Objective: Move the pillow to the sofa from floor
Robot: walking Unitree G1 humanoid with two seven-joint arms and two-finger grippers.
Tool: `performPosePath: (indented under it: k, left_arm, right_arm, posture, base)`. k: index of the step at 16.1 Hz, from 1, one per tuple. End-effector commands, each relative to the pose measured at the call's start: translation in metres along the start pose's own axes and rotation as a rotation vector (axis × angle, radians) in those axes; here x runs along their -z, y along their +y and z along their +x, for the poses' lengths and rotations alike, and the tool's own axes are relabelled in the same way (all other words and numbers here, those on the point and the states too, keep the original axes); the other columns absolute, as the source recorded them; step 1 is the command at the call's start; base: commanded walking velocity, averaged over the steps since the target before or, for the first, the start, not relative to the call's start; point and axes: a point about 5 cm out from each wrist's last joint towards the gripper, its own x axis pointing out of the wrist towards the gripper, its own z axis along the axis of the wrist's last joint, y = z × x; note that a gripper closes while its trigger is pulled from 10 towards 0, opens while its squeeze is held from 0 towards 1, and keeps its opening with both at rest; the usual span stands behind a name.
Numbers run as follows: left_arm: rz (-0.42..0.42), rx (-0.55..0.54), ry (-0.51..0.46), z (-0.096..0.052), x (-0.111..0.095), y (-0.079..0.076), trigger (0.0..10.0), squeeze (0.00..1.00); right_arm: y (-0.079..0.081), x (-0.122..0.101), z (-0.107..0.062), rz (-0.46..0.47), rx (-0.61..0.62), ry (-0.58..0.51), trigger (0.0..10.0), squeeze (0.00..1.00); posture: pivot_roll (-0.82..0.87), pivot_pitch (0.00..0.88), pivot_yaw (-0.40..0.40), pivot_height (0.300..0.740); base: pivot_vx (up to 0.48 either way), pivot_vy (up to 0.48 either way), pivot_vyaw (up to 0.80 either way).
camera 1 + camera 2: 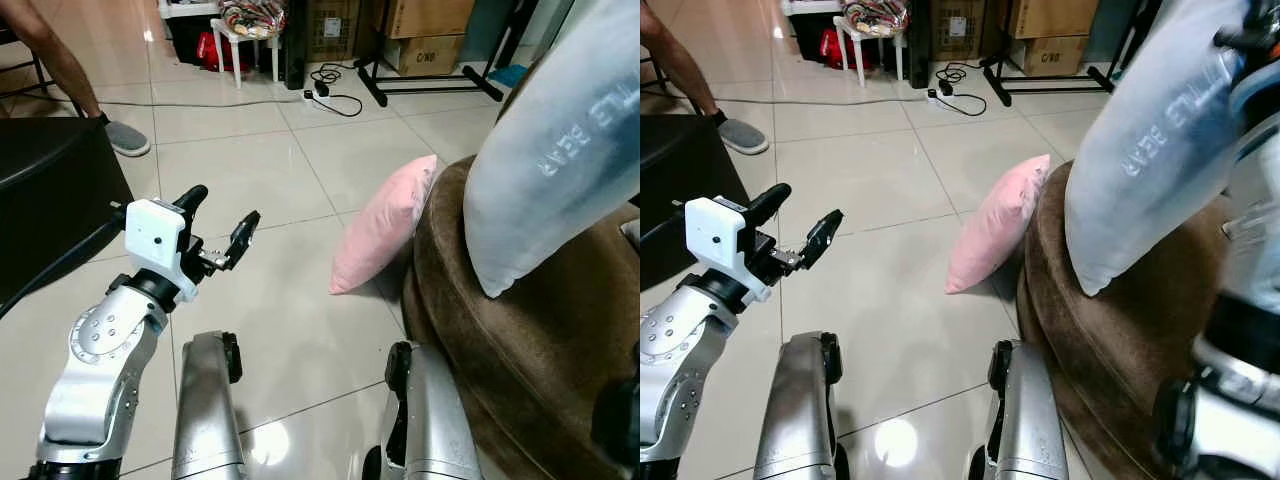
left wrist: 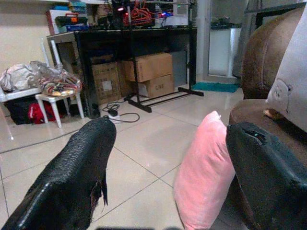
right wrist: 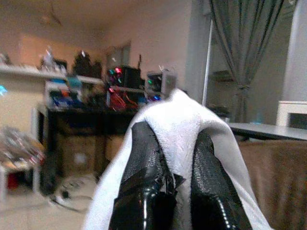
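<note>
The right hand [image 3: 175, 182] is clamping its two black fingers on the top corner of the grey pillow [image 1: 1150, 150], which is standing tilted on the brown sofa [image 1: 1110, 340] at about 2 o'clock. The left hand [image 1: 218, 225] is hovering with fingers apart over the floor [image 1: 260, 180] at 10 o'clock. A pink pillow [image 1: 385, 225] is leaning against the sofa's front at 1 o'clock.

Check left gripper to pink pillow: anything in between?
Nothing visible. The left gripper is open and raised above bare tile floor, and the pink pillow leans against the brown sofa across open tiles. The right gripper is shut on the white pillow.
</note>
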Motion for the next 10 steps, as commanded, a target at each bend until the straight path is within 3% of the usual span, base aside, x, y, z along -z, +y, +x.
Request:
performPosePath:
  k: [1,2,4,7,10]
  left_arm:
    - [0.013,-0.006,-0.003,0.002,-0.003,-0.001,10.0,0.0]
    - [0.014,-0.007,-0.002,0.002,-0.003,-0.001,10.0,0.0]
    - [0.011,-0.01,0.003,0.003,-0.003,-0.001,10.0,0.0]
    - [0.009,-0.015,0.009,0.003,-0.002,-0.002,10.0,0.0]
    - [0.008,-0.021,0.017,0.003,0.0,-0.003,10.0,0.0]
  right_arm:
    - [0.013,0.008,-0.003,-0.029,-0.024,0.008,10.0,0.0]
    - [0.018,0.015,-0.005,-0.04,-0.02,0.025,10.0,0.0]
    - [0.049,0.047,-0.02,-0.039,-0.083,0.094,10.0,0.0]
    - [0.068,0.062,-0.031,-0.039,-0.13,0.136,10.0,0.0]
    - [0.08,0.078,-0.045,0.138,-0.205,0.24,10.0,0.0]
  posture:
    - [0.04,0.0,-0.071,0.42]
    - [0.04,0.0,-0.069,0.424]
    - [0.04,0.0,-0.067,0.446]
    - [0.04,0.0,-0.067,0.47]
    - [0.04,0.0,-0.071,0.499]
  base:
    - [0.0,0.0,0.0]
    - [0.0,0.0,0.0]
    - [0.0,0.0,0.0]
    - [0.0,0.0,0.0]
    - [0.0,0.0,0.0]
